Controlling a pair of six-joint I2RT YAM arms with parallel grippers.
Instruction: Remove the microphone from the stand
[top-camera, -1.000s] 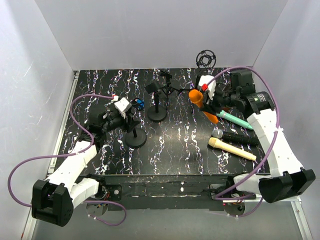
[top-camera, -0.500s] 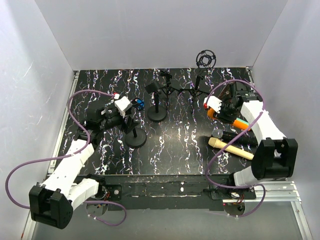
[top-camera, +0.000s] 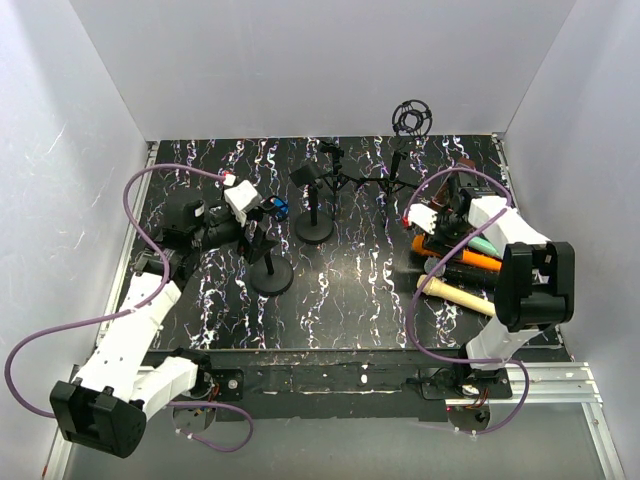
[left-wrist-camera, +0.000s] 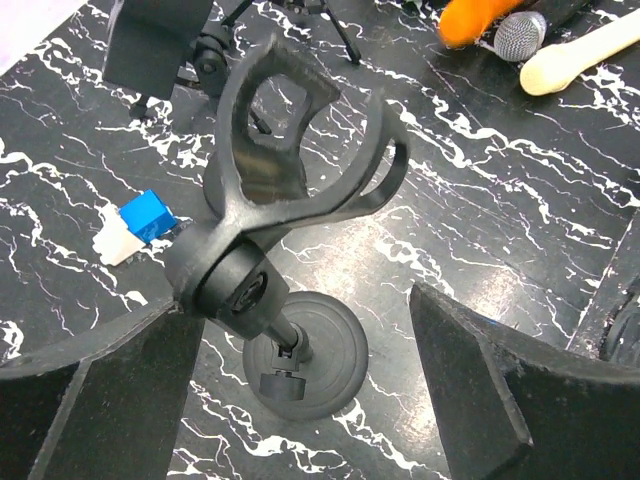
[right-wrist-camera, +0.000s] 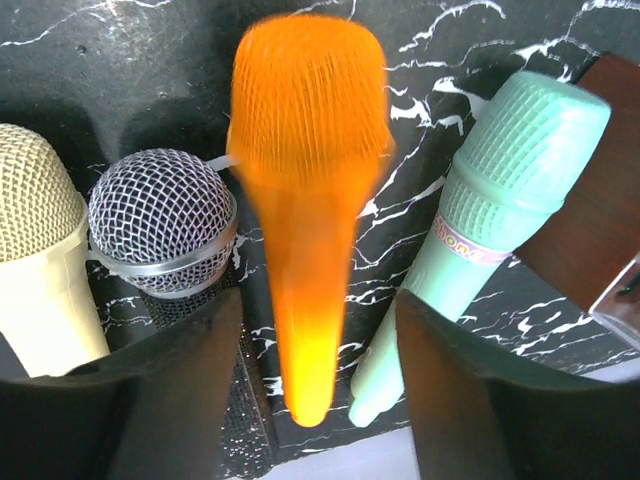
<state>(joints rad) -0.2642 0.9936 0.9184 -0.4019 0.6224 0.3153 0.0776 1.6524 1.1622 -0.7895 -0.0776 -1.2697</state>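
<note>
The black microphone stand (top-camera: 268, 262) stands left of centre on its round base (left-wrist-camera: 305, 362). Its clip (left-wrist-camera: 290, 150) is empty. My left gripper (top-camera: 255, 226) is open, with its fingers either side of the stand's post just below the clip (left-wrist-camera: 305, 300). The orange microphone (top-camera: 455, 255) lies at the right among the other microphones. In the right wrist view it (right-wrist-camera: 310, 150) is blurred, between my fingers and touching neither. My right gripper (top-camera: 428, 222) is open over it (right-wrist-camera: 318, 300).
A teal microphone (right-wrist-camera: 500, 200), a silver-grilled black one (right-wrist-camera: 160, 230) and a cream one (top-camera: 460, 295) lie beside the orange one. A second round-base stand (top-camera: 315, 228), a tripod stand (top-camera: 345, 178) and a shock-mount ring (top-camera: 410, 118) stand at the back. A blue cube (left-wrist-camera: 147, 215) lies near the stand.
My right gripper carried the orange microphone from near the back stands down to the pile at the right and opened. My left arm shifted slightly back along the stand.
</note>
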